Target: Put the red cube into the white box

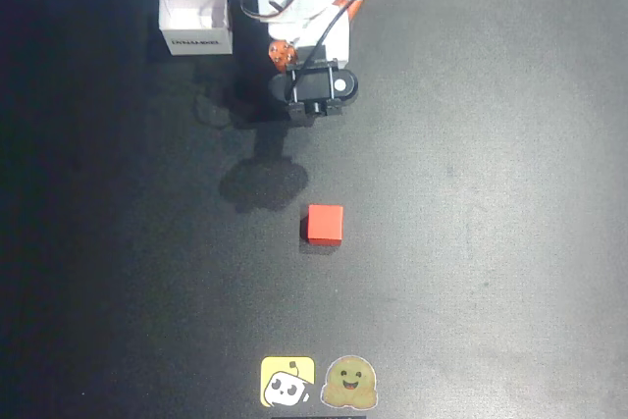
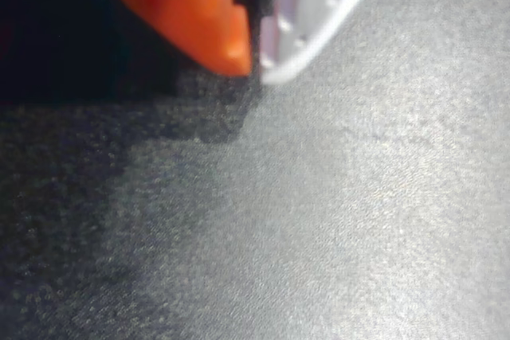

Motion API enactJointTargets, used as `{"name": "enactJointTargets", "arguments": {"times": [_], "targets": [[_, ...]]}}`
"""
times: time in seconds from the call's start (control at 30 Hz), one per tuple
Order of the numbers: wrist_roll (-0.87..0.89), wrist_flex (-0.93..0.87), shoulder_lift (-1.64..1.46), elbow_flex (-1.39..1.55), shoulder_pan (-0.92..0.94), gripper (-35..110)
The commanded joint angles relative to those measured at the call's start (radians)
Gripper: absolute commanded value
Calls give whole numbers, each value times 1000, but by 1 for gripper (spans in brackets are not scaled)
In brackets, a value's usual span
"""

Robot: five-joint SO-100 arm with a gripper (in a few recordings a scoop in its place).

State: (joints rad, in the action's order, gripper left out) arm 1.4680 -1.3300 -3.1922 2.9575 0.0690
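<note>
Arm (image 1: 299, 7) sits at 12 o'clock in the overhead view, white links with orange parts and looped cables, folded up close to its base. Black wrist housing (image 1: 319, 90) is the lowest visible part, pointing toward 6 o'clock. Gripper (image 2: 256, 57) in the wrist view: orange finger (image 2: 191, 5) and white finger (image 2: 315, 13) enter from 12 o'clock, tips touching or almost touching, nothing between them. Tips hang above the surface, clear of it. Wrist view is blurred, so fine detail is unreadable.
</note>
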Motion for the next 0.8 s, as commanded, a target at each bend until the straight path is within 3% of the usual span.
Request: {"name": "enactJointTargets", "arguments": {"times": [0.0, 0.53, 0.77], "targets": [[-5, -2, -3, -3, 6, 0], [-25, 0, -3, -8, 8, 6], [-38, -57, 34, -155, -11, 7]]}}
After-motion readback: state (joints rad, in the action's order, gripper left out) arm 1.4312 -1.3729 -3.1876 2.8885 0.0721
